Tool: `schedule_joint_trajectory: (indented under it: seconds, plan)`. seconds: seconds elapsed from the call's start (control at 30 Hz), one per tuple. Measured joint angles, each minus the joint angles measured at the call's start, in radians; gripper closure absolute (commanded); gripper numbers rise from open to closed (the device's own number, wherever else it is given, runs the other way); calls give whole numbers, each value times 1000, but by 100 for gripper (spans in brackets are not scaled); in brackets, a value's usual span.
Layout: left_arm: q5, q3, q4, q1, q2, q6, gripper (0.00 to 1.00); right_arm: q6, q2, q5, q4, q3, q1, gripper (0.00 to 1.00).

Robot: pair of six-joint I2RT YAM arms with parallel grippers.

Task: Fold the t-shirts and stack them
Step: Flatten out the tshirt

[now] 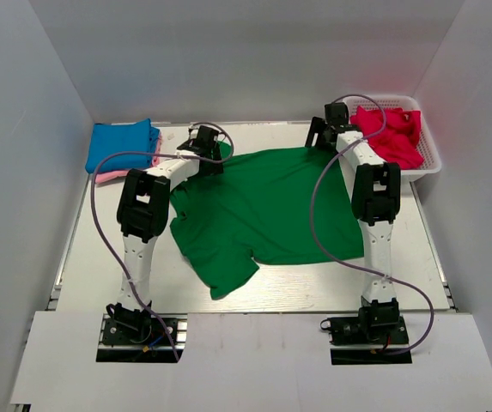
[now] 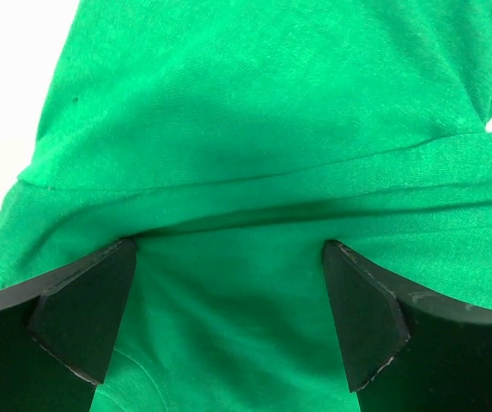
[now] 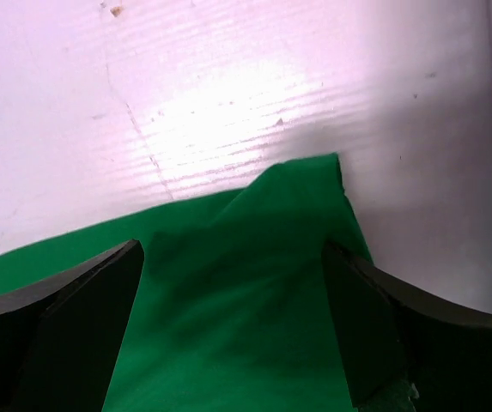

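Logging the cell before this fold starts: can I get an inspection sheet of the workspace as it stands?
Surface: white table, its middle covered by cloth.
Job's things: green t-shirt spread mid-table; blue t-shirt folded on a pink t-shirt, far left; red t-shirts heaped in the basket.
Clutter: white lattice basket, far right; nothing else seen.
Grippers: left gripper open at the green shirt's far left; right gripper open at its far right corner; neither grips.
Cables: left cable loops beside its arm; right cable hangs over the green shirt.
Surroundings: plain white walls.
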Motion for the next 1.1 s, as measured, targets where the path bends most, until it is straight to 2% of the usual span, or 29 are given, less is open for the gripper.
schedule_joint_trajectory:
  seconds: [0.27, 0.4, 0.53, 0.63, 0.7, 0.83, 0.97, 1.1]
  plan:
    - [-21, 52, 24, 4, 31, 143, 0, -22, 0, -2, 23, 16, -4, 10]
    - [-14, 165, 18, 8, 90, 203, 0, -71, -28, -47, 22, -11, 3, 10]
    - [1, 399, -39, 10, 185, 230, 0, -118, -161, -77, 28, -169, 27, 10]
    - [2, 426, -74, 6, 157, 216, 0, -116, -343, -82, 56, -385, 72, 10]
    - [13, 311, -70, 2, 66, 185, 0, -95, -455, -84, 72, -489, 105, 10]
    - [23, -25, -87, -4, -195, 75, 0, -20, -641, -89, 132, -663, 150, 10]
    - [43, -314, -63, -7, -430, -8, 0, 31, -768, -70, 160, -856, 160, 10]
    - [64, -493, -31, -6, -518, -54, 0, 75, -843, -47, 168, -1080, 166, 10]
